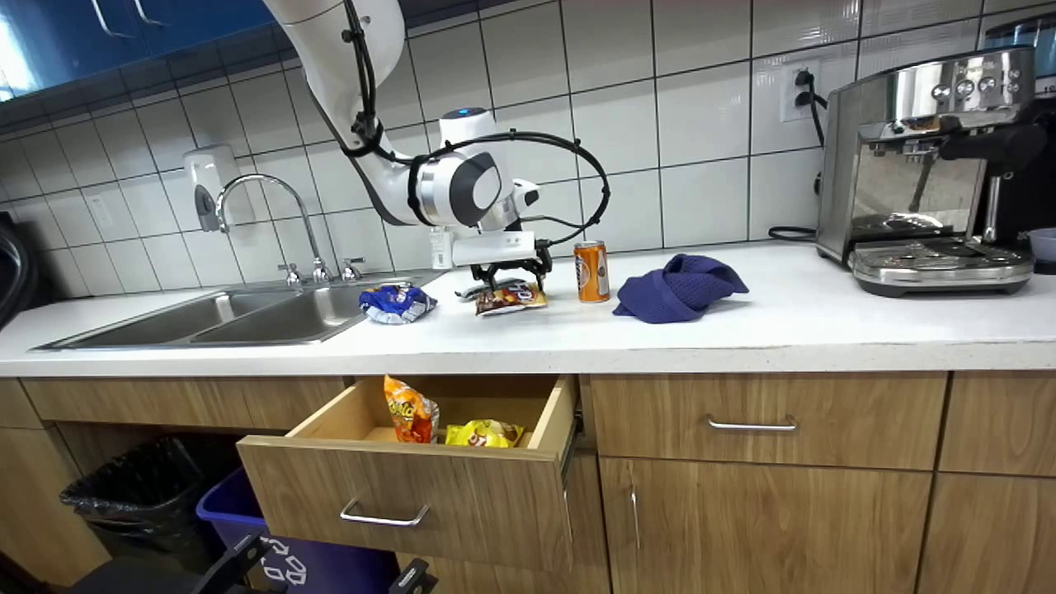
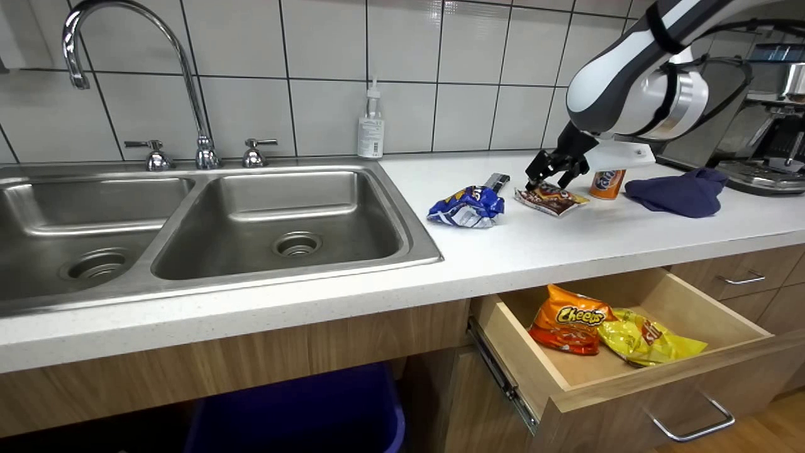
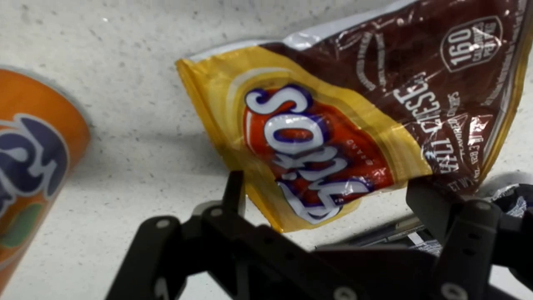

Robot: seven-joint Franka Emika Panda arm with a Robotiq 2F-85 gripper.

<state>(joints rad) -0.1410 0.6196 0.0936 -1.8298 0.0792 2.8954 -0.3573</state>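
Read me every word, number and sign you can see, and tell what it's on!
"Fritos": brown-and-yellow bag
"BRAND": same bag
"CHEESE": same bag
"160 CALORIES": same bag
"Fanta": orange can
"Cheetos": orange bag
Recycling arrows: blue bin
Too small, crumpled or blurred: print on yellow bag, blue bag, pump bottle, plus other small print.

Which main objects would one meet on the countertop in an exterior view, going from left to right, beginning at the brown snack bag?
Brown snack bag, orange can, dark blue cloth, espresso machine.
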